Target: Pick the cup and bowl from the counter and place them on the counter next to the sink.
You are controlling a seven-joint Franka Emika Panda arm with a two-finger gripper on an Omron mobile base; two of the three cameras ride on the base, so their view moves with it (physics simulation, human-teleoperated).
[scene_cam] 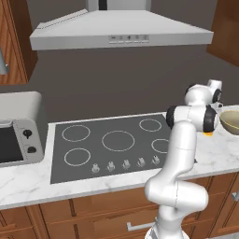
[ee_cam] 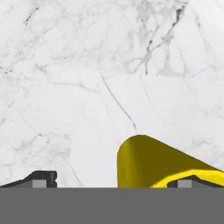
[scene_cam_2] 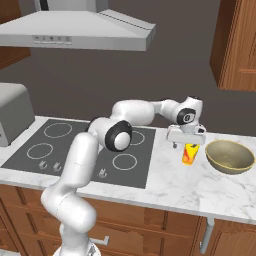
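I see a yellow-orange cup (scene_cam_2: 189, 153) upright on the marble table (scene_cam_2: 165, 185). Just beside it sits the olive-tan bowl (scene_cam_2: 229, 156), upright.

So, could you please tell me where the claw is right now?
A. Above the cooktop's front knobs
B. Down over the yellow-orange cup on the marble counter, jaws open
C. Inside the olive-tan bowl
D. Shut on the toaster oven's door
B: the claw hangs directly over the cup on the counter, jaws spread wide to either side of its wall, while the bowl sits apart beside it.
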